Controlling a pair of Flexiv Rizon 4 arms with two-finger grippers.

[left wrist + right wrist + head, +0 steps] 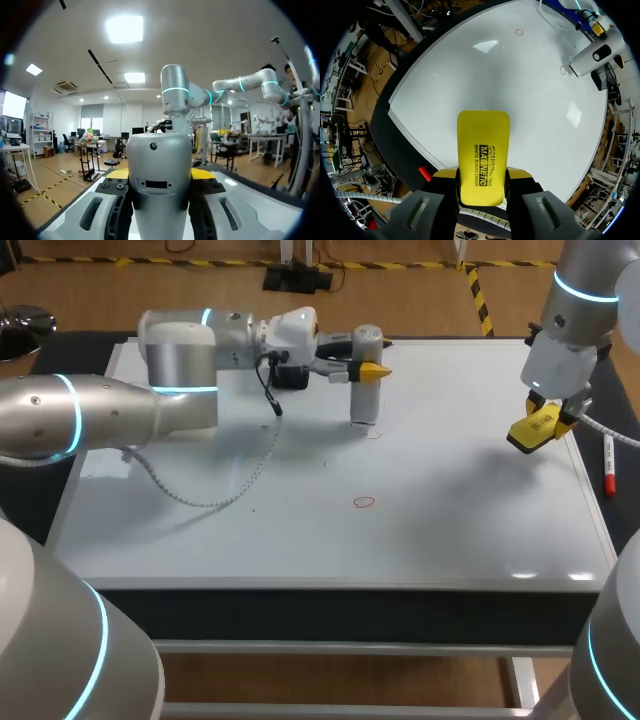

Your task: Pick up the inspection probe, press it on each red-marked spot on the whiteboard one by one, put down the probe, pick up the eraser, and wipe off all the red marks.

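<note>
in the upper middle of the head view my left gripper [366, 369] is clamped on the inspection probe [364, 400], which stands upright with its lower end a little above the whiteboard [300, 540]. a red circle [363, 502] sits near the frame's centre. at the right, my right gripper [548, 418] pinches the yellow eraser [528, 432] over the board. a red marker [608, 465] lies by the right edge.

A slim white marker pen with a red cap [608, 462] lies flat on the dark surface [330, 612], near its right side, running roughly front to back
</note>
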